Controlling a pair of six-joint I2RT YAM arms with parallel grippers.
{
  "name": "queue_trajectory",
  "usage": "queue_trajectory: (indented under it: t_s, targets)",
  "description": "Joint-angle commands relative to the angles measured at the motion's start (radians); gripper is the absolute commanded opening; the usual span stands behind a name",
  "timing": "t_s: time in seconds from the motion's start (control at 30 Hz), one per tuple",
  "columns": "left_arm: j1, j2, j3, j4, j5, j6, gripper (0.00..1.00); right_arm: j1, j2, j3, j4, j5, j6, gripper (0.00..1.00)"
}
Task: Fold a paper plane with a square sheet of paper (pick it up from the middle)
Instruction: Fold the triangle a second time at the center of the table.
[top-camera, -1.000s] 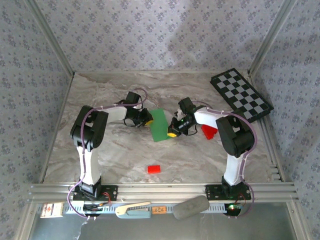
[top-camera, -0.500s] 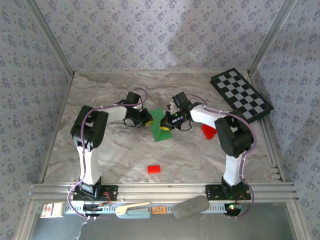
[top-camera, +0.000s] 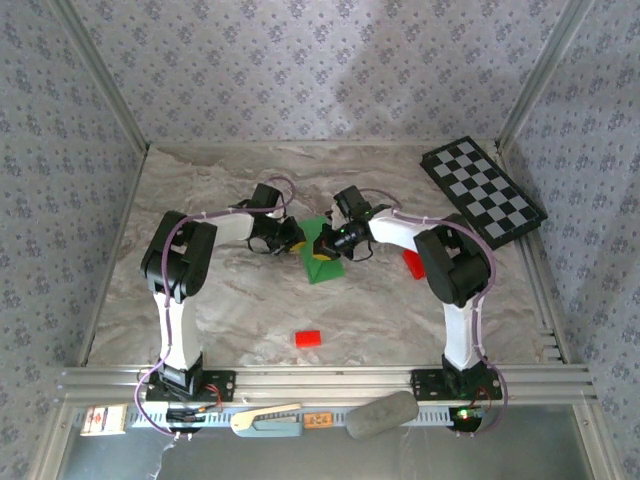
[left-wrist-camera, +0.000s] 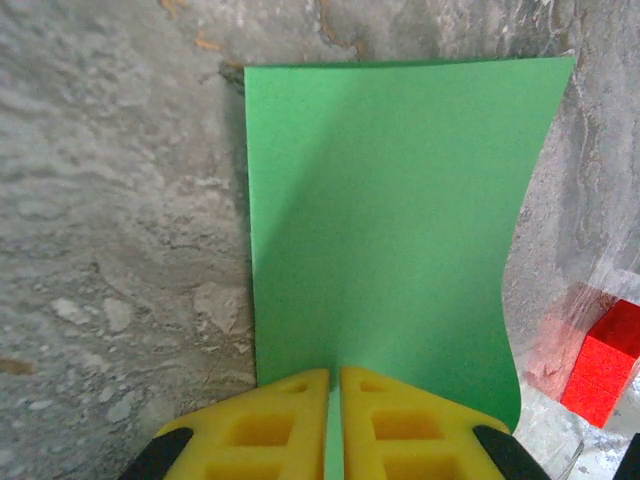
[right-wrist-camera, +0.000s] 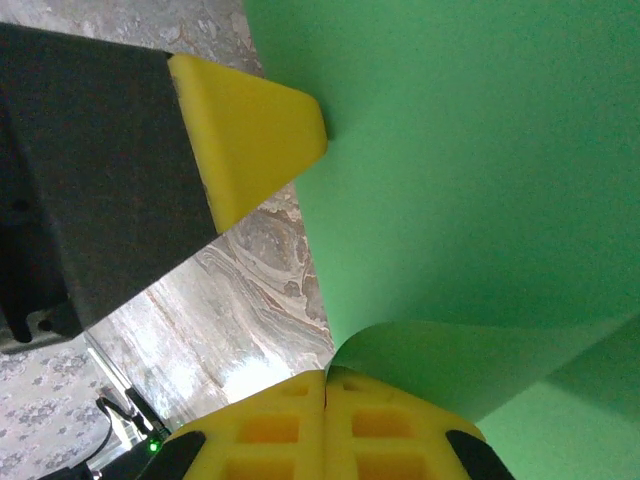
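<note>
Marbled grey tabletop (top-camera: 220, 300), patterned wallpaper walls (top-camera: 320, 70) on three sides. Checkerboard (top-camera: 483, 190) flat in far right corner, set diagonally. Small red rectangular block (top-camera: 308, 338) alone near front centre. Red wedge-shaped piece (top-camera: 411, 263) right of centre, partly hidden. Red lump (left-wrist-camera: 603, 362) at lower right of left wrist view, probably same piece. Nearer than front metal rail (top-camera: 320, 378): grey oblong pad (top-camera: 382, 415), pale-handled tool (top-camera: 265, 420), small orange tag (top-camera: 317, 419), card (top-camera: 103, 420) far left.

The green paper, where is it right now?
In the top view the green paper is mid-table, pressed down by the left gripper and pinched by the right gripper, beyond the small red block.
</note>
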Motion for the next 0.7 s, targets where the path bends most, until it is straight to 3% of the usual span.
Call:
queue_trajectory:
  t_s: [0.0, 0.67]
  targets:
    - [-0.011, 0.033, -0.002, -0.043, -0.020, 0.014, 0.13, 0.009, 0.019, 0.029, -0.008, 0.023, 0.018, 0.00]
    - [-0.015, 0.034, -0.002, -0.041, -0.015, 0.007, 0.13, 0.018, 0.069, 0.078, -0.034, 0.028, 0.000, 0.00]
